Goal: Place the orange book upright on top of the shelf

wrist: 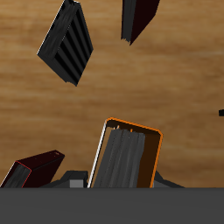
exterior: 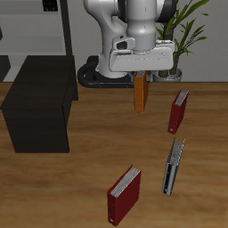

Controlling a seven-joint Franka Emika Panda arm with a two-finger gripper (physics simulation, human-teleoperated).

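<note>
The orange book (exterior: 140,93) hangs upright from my gripper (exterior: 140,75), lifted clear above the table near its back. In the wrist view the orange book (wrist: 128,154) shows end-on, orange cover framing pale and grey page edges, held between the jaws. The gripper is shut on the book's top end. The shelf (exterior: 40,102) is a low matte black box standing on the table to the side of the gripper, some way off; its flat top is bare. Only a small corner of the shelf shows at the right edge of the wrist view.
A dark red book (exterior: 178,111) stands beside the held book. Another dark red book (exterior: 124,195) and a black-and-grey book (exterior: 172,166) lie nearer the front edge. A grey open-frame shelving unit (exterior: 36,27) and a potted plant (exterior: 183,31) stand at the back.
</note>
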